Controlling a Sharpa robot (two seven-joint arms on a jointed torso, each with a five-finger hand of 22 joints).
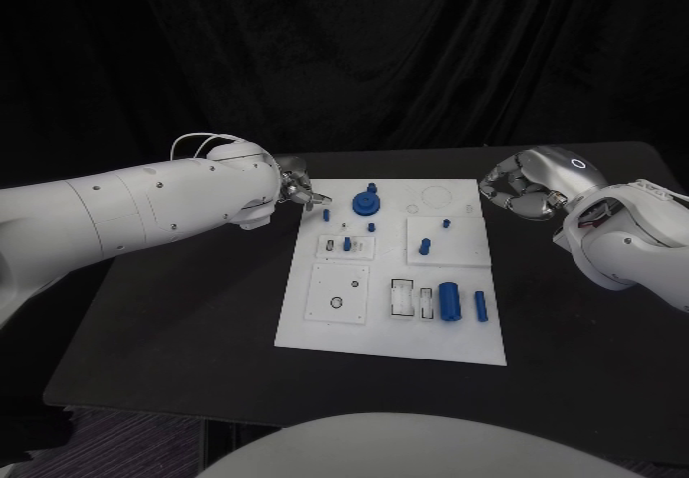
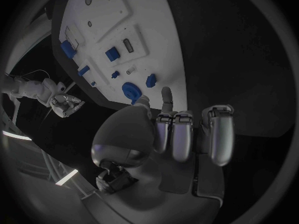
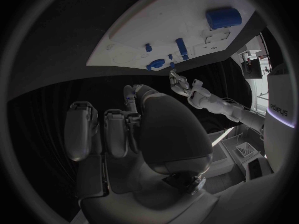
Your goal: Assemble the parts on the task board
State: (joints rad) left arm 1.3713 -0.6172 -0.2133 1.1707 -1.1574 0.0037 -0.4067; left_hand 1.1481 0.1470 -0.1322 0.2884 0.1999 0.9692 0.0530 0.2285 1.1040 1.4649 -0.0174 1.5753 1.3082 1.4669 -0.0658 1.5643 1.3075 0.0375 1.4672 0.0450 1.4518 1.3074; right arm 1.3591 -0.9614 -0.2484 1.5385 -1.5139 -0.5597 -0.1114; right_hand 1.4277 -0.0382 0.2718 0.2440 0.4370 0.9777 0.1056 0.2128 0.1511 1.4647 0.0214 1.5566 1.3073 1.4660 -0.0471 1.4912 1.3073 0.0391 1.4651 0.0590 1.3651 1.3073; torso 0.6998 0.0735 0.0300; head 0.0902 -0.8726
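Much of the left hand (image 1: 295, 189) is hidden in the head view behind its own white arm, with only some silver fingers showing at the far left corner of the task board (image 1: 324, 329); the left wrist view shows its fingers (image 2: 181, 134) lying side by side and partly curled, with nothing between them, though whether the fingertip nearest the board touches its edge cannot be told. The right hand (image 1: 520, 186) hangs over the black table (image 1: 187, 329) just off the board's far right corner, its fingers curled in toward the palm and holding nothing. The board lies in the middle of the table between the two hands. On it, a round blue part (image 1: 367, 203) stands near the far edge, close to the left hand, with a small blue peg (image 1: 326, 214) just beside it. A large blue cylinder (image 1: 449, 299) and a thinner blue rod (image 1: 480, 306) lie side by side near the board's near right side, well apart from both hands. Several tiny blue pieces in the middle panels are too small to make out. Nothing stands between either hand and the board.
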